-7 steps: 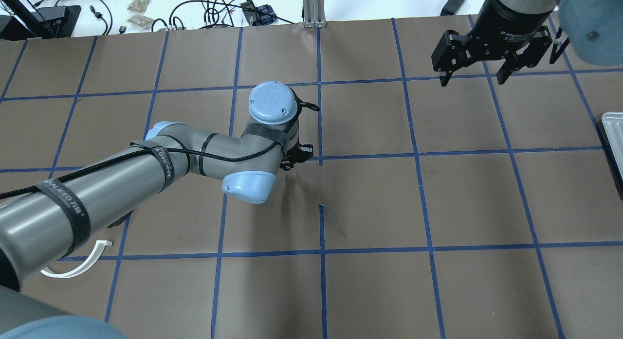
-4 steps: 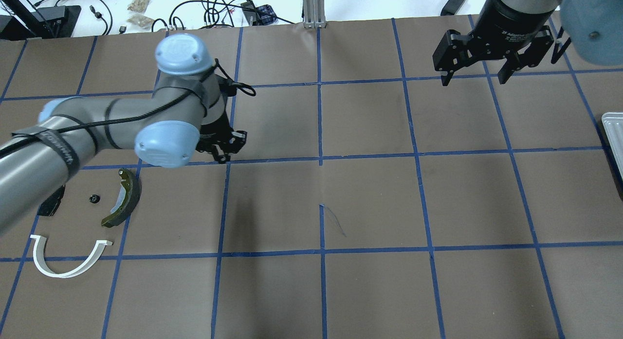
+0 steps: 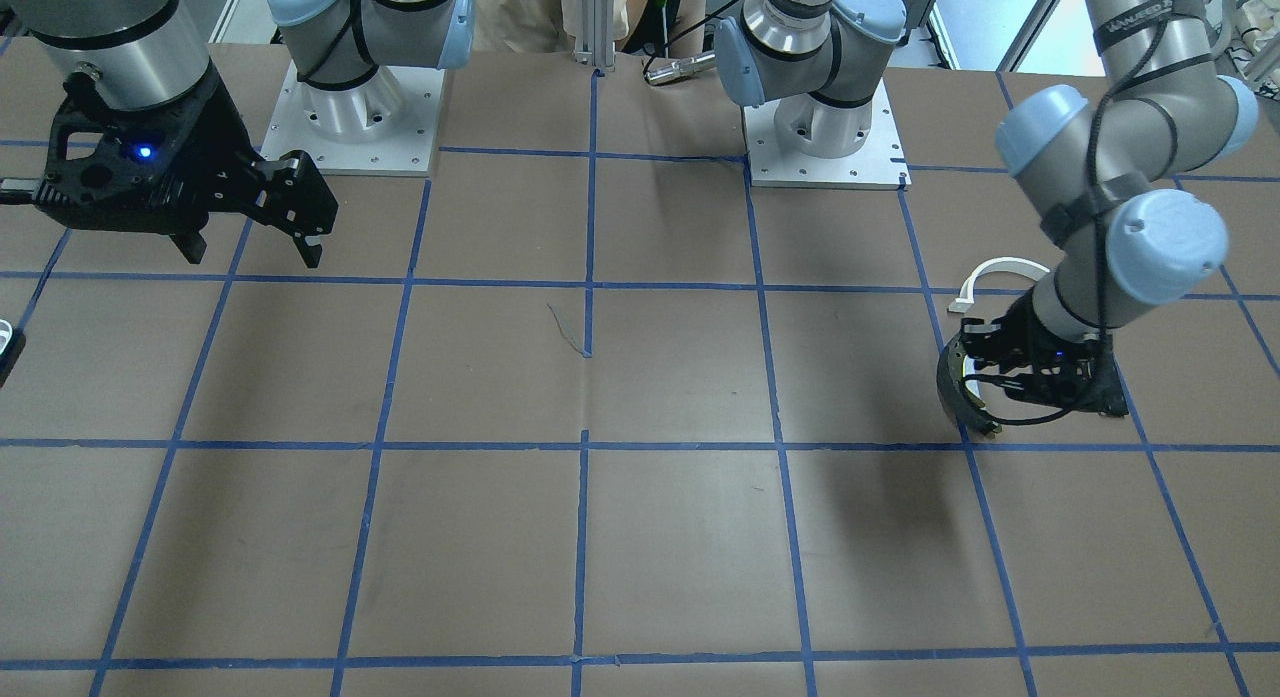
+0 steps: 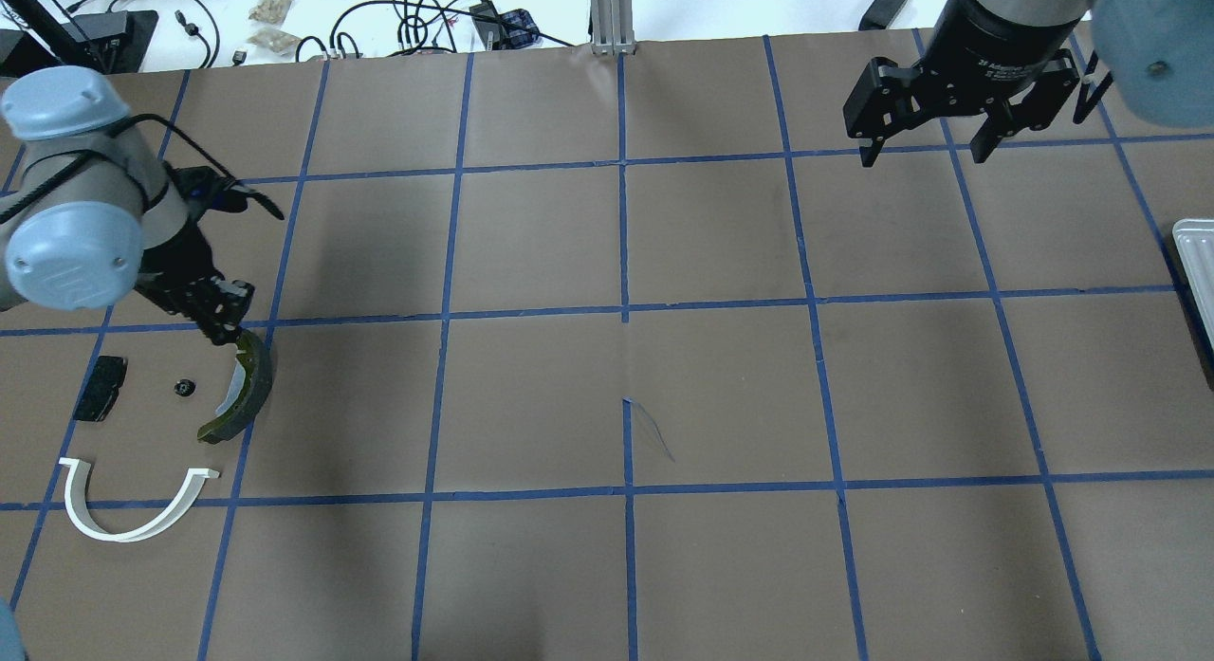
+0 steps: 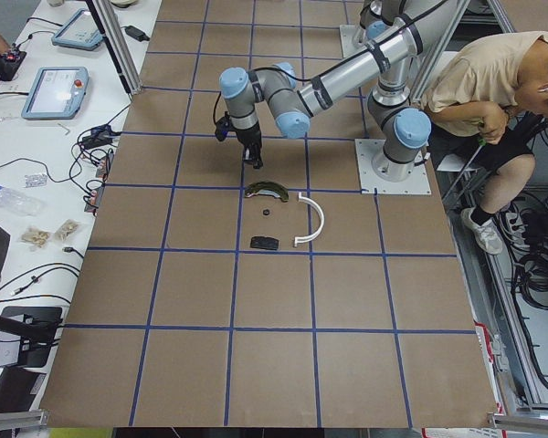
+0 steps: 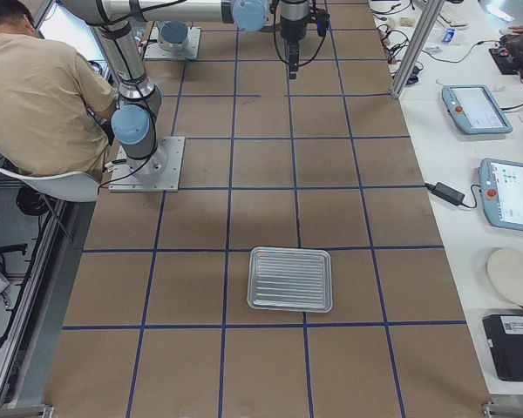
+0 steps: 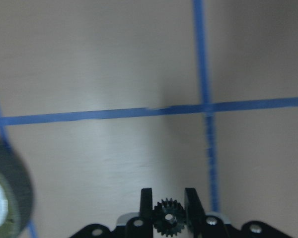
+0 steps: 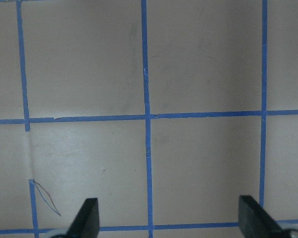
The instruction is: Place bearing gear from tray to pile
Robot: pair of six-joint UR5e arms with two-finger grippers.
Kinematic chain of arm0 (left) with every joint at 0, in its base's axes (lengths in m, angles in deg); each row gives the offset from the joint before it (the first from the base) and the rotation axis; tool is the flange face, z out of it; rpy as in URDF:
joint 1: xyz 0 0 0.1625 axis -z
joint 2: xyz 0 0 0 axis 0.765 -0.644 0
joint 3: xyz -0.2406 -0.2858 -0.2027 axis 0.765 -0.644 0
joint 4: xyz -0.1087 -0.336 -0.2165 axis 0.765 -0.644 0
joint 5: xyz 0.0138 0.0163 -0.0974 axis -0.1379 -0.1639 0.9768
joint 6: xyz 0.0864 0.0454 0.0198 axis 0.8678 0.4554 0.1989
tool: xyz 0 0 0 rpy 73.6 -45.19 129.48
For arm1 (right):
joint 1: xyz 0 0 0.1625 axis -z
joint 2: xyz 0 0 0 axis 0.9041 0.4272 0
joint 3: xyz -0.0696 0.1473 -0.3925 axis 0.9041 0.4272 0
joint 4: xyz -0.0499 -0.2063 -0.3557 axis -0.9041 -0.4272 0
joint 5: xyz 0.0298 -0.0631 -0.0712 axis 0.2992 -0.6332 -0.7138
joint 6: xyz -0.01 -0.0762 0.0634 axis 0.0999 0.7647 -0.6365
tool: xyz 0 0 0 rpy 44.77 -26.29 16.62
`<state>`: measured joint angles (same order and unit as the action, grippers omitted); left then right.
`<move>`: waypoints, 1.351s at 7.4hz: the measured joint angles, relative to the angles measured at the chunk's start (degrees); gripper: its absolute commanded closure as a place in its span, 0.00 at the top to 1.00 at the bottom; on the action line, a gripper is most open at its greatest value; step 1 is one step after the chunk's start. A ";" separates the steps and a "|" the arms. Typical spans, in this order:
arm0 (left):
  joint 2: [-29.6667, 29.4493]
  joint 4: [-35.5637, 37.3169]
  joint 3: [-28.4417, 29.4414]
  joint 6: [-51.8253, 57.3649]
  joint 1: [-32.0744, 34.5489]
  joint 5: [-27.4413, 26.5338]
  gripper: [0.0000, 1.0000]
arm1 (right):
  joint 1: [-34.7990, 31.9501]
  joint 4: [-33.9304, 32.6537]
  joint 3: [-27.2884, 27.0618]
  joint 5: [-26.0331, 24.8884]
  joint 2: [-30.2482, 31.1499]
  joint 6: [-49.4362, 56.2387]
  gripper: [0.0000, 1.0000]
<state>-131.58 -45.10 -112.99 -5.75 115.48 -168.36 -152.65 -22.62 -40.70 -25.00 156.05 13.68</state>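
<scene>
Gear [image 7: 169,223], small, black and toothed, is clamped between the fingers of the left gripper [image 4: 226,327] above the table [image 4: 721,386]. This is in the left half of the tabletop, about midway between the robot's edge and the far edge. Nearest the robot's edge, a white half-ring [image 4: 121,536] is laid flat. Beyond it, a black pad [image 4: 100,388], a small black round part [image 4: 184,388] and a curved brake shoe [image 4: 248,381] are set side by side, apart. The left gripper is poised at the shoe's far end. A metal tray [image 6: 290,279] is placed toward the right edge. About midway between the robot's edge and the far edge, the right gripper [image 4: 923,156] is held with its fingers wide apart.
</scene>
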 measured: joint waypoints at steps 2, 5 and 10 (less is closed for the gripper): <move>-2.56 6.78 -2.50 8.90 -7.56 -0.24 0.00 | 0.01 0.00 0.00 0.00 0.00 -0.02 1.00; -5.42 15.45 -5.08 11.56 -9.60 -0.39 0.29 | 0.03 0.02 -0.12 0.00 0.00 -0.12 1.00; -6.14 16.67 -5.81 13.03 -9.74 -0.56 1.00 | 0.05 0.00 -0.17 0.00 0.00 -0.18 1.00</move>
<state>-137.72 -28.44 -118.79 7.28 105.74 -168.92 -152.60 -22.62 -40.88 -25.00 156.05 13.50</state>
